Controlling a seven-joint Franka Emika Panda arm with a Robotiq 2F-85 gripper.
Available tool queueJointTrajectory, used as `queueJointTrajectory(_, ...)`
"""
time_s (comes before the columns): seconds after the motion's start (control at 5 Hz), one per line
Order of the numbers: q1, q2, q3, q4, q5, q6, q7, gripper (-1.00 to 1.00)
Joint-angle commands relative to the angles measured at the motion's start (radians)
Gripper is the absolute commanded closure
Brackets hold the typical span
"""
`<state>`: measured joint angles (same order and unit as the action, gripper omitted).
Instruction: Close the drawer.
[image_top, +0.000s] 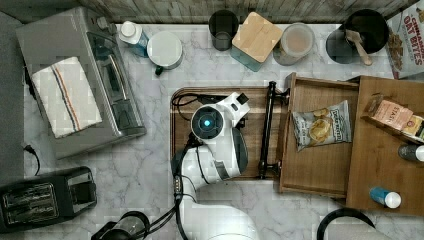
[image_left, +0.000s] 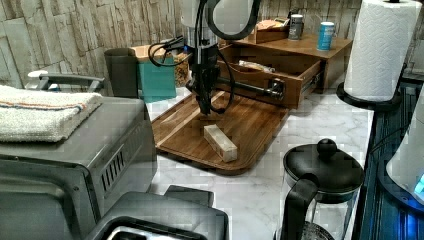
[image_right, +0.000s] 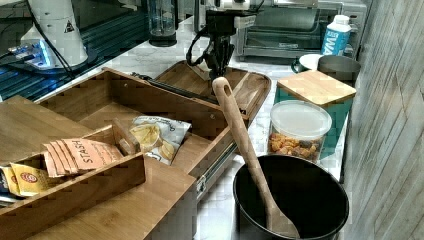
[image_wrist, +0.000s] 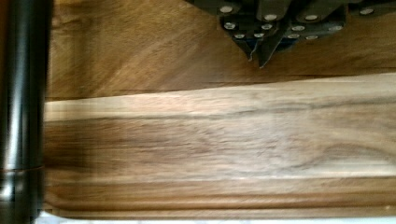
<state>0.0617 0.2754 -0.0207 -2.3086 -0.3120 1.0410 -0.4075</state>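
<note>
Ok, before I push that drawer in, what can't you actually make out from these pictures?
- Gap between the gripper and the drawer handle: in the top view the arm covers the fingers.
- Far end of the handle: cut off by the wrist view's edge.
- Underside of the drawer: hidden by the drawer itself in the right view.
- Back of the drawer: hidden beneath the cabinet top in the top view.
- Chip bag label: too small to read.

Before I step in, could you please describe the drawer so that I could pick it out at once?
Start at the dark wooden tray on the marble counter. In the top view, the drawer lies just right of it, pulled out from under a flat wooden top. It alone has raised rims, a long black bar handle and a snack bag inside.
</note>
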Motion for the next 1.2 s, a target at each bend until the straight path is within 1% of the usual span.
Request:
queueJointTrajectory(0.2, -0.061, -0.006, -0.015, -0.035, 0.040, -0.089, -0.049, 1.00)
queueJointTrajectory(0.4, -0.101, -0.046, -0.007, -0.003, 0.087, -0.180, -0.124, 1.00)
queueJointTrajectory(0.6, -0.130, -0.062, -0.016, 0.004, 0.110, -0.188, -0.169, 1.00)
queueJointTrajectory(0.8, -0.129, -0.082, -0.051, -0.048, 0.068, -0.082, -0.159, 1.00)
queueJointTrajectory(1.0, -0.155, -0.076, -0.081, -0.028, 0.072, -0.048, -0.271, 1.00)
queueJointTrajectory(1.2, -0.224, -0.047, -0.096, 0.134, 0.164, -0.172, -0.494, 1.00)
